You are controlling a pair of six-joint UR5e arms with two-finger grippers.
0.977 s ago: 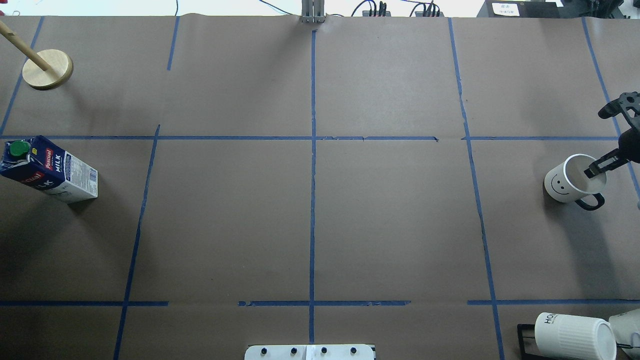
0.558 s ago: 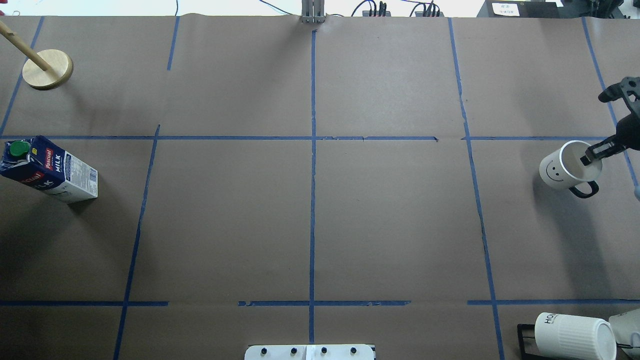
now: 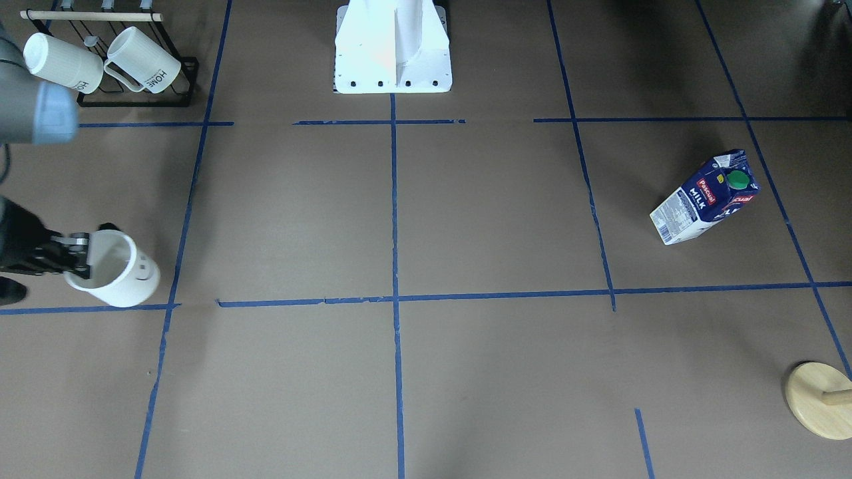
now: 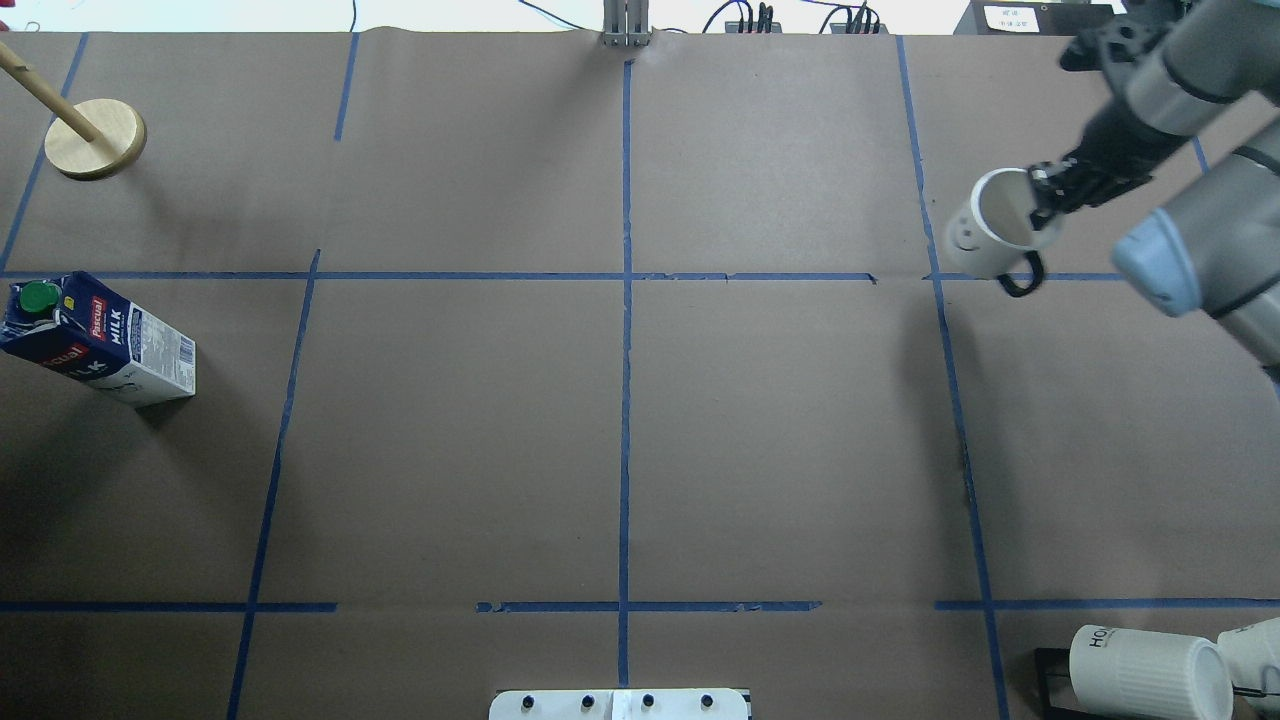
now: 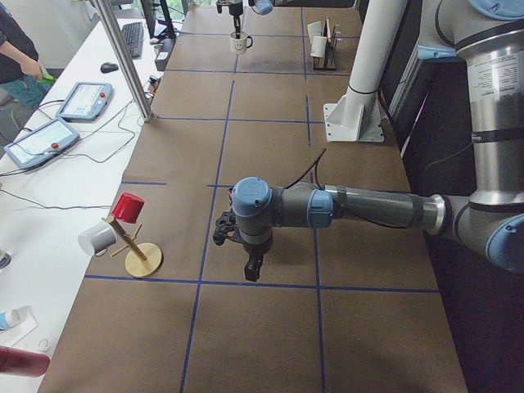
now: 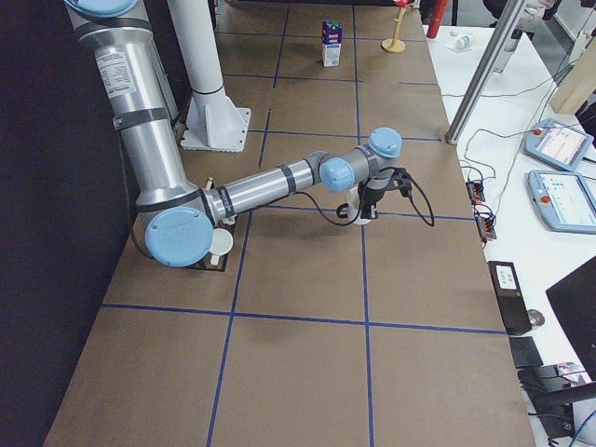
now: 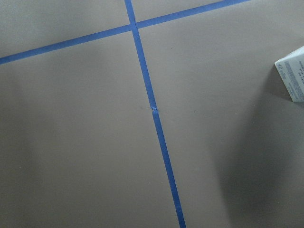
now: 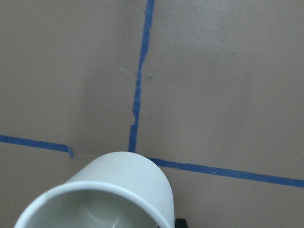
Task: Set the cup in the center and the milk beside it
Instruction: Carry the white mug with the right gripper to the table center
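Note:
The cup (image 4: pixel 985 240), a white mug with a smiley face and black handle, hangs tilted above the table at the right, its shadow apart from it. My right gripper (image 4: pixel 1045 205) is shut on its rim, one finger inside; both also show in the front view, the cup (image 3: pixel 123 269) and the gripper (image 3: pixel 80 256). The right wrist view shows the cup's rim (image 8: pixel 109 194) over a tape crossing. The milk (image 4: pixel 100 340) stands at the far left, also in the front view (image 3: pixel 705 198). The center (image 4: pixel 627 276) is bare. My left gripper (image 5: pixel 250 266) hovers over the table; I cannot tell whether it is open.
A wooden peg stand (image 4: pixel 95 138) sits at the far left corner. A black rack with ribbed HOME mugs (image 4: pixel 1150 670) is at the near right. The robot base (image 3: pixel 393 46) stands at the near middle edge.
My right gripper has lifted the cup off the table and carried it left and toward the far side. The right arm has swung into the overhead view. The milk has not moved.

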